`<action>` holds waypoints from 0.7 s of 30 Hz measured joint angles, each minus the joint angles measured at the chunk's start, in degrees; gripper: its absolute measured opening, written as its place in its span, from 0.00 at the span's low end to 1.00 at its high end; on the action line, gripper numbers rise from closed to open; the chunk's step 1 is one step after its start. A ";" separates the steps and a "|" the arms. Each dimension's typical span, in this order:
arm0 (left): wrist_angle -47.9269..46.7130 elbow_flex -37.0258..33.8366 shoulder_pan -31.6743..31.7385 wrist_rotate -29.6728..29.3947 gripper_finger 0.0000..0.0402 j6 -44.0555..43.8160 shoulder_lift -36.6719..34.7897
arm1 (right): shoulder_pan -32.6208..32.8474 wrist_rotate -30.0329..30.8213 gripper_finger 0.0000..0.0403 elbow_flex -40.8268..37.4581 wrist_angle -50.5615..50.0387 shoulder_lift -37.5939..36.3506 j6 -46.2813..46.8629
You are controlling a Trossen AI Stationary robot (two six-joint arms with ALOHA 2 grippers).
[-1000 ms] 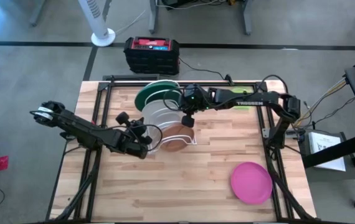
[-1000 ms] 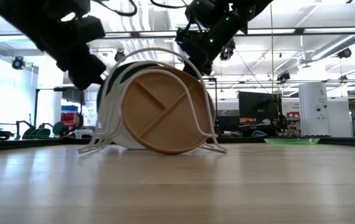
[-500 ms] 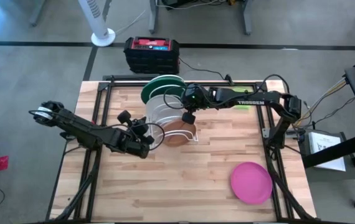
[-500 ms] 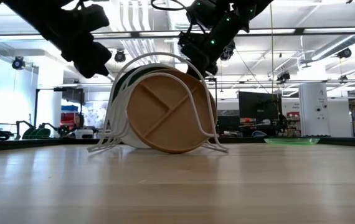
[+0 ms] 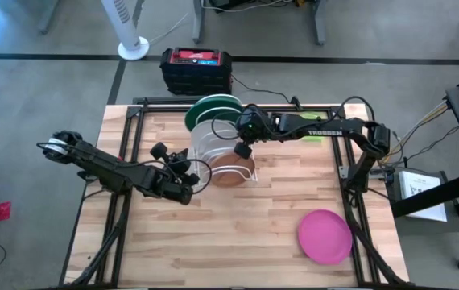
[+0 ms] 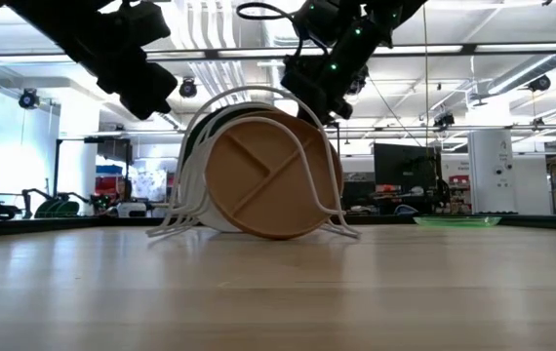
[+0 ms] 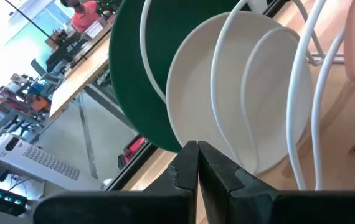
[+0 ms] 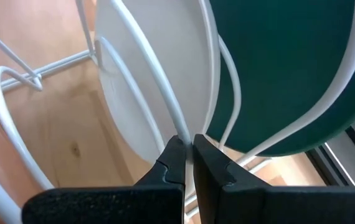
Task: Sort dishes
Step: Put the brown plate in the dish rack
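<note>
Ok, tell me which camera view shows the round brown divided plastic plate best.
The low view: the round brown divided plastic plate faces the camera, standing in the white wire rack, its divisions plain. The high view shows it only at a slant. Neither wrist view clearly shows it.

text: "TROSSEN" | on: right arm (image 5: 318, 131) | view: high

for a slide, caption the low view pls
Brown divided plate stands upright at the front of the white wire rack, with both dark arms overhead and the right pincer at the rack's top wire.
</note>
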 joint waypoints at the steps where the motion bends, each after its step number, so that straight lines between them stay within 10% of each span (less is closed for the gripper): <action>1: -0.01 0.00 0.00 0.02 0.00 0.00 0.00 | 0.00 0.31 0.00 0.00 -0.21 0.00 0.55; 21: 0.28 0.00 0.00 3.73 0.00 -0.04 -0.02 | 1.27 -0.11 0.14 -0.50 -2.93 -7.99 -1.61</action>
